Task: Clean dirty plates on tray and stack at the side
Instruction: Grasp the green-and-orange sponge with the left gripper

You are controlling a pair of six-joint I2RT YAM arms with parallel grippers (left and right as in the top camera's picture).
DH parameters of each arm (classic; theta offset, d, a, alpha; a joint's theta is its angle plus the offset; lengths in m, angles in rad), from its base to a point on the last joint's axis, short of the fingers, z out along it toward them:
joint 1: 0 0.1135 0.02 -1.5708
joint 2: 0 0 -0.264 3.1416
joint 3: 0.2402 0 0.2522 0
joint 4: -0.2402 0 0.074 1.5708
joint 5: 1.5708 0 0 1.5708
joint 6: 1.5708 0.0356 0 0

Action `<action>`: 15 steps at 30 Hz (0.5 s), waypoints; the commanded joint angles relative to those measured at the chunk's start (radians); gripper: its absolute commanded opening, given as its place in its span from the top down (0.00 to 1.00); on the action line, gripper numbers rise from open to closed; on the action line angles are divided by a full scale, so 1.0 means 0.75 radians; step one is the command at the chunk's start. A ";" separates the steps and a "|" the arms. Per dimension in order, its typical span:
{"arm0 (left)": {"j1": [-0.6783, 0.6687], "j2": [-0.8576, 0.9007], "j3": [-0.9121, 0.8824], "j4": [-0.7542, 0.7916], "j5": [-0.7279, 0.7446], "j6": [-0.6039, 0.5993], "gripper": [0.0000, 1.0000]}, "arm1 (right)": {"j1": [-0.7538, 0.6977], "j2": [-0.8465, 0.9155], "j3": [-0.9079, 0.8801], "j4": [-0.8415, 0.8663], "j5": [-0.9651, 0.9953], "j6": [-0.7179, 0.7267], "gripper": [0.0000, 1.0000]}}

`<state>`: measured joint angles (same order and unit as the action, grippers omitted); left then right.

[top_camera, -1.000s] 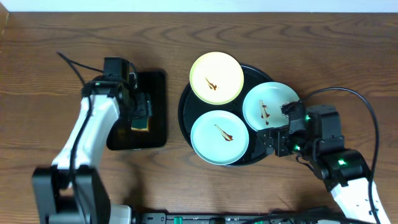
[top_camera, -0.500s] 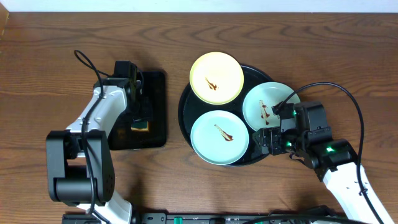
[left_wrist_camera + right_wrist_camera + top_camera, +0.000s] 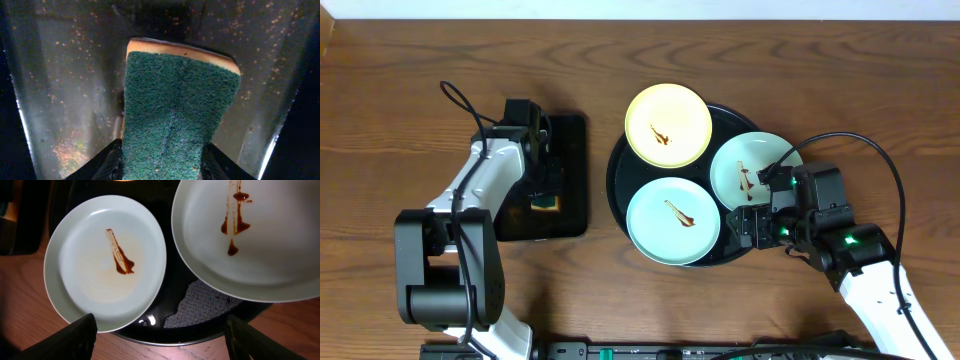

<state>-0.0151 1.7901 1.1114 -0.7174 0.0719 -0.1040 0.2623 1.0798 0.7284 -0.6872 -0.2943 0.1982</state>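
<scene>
A round black tray [image 3: 621, 172] holds three plates with brown sauce smears: a pale yellow plate [image 3: 668, 124] at the back, a mint plate [image 3: 673, 221] at the front left, and a mint plate [image 3: 752, 166] at the right. My right gripper [image 3: 757, 222] is open and empty just above the tray's front right rim; both mint plates [image 3: 107, 260] [image 3: 260, 230] and the tray [image 3: 200, 325] show in its wrist view. My left gripper [image 3: 546, 183] is closing on a green-topped yellow sponge [image 3: 175, 115] over the small rectangular tray.
A small black rectangular tray [image 3: 572, 180] lies left of the round tray; its wet speckled floor [image 3: 65, 100] fills the left wrist view. Wooden table [image 3: 800, 80] surrounds everything. A white wall edge runs along the back.
Over the last second my left arm lowered over the rectangular tray and my right gripper shifted slightly left toward the round tray. My left gripper has been closing in the last half second.
</scene>
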 commanded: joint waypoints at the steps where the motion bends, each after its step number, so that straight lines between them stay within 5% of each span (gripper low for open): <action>1: 0.003 0.008 -0.038 0.004 -0.007 -0.009 0.54 | 0.014 0.001 0.031 0.004 0.008 0.015 0.20; 5: 0.003 0.008 -0.039 0.008 -0.007 -0.009 0.66 | 0.014 0.001 0.031 0.003 0.008 0.015 0.20; 15: -0.052 0.008 -0.103 0.097 -0.007 -0.009 0.70 | 0.014 0.000 0.031 0.003 0.007 0.015 0.19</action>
<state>-0.0364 1.7878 1.0630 -0.6498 0.0620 -0.1078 0.2623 1.0798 0.7284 -0.6872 -0.2943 0.1986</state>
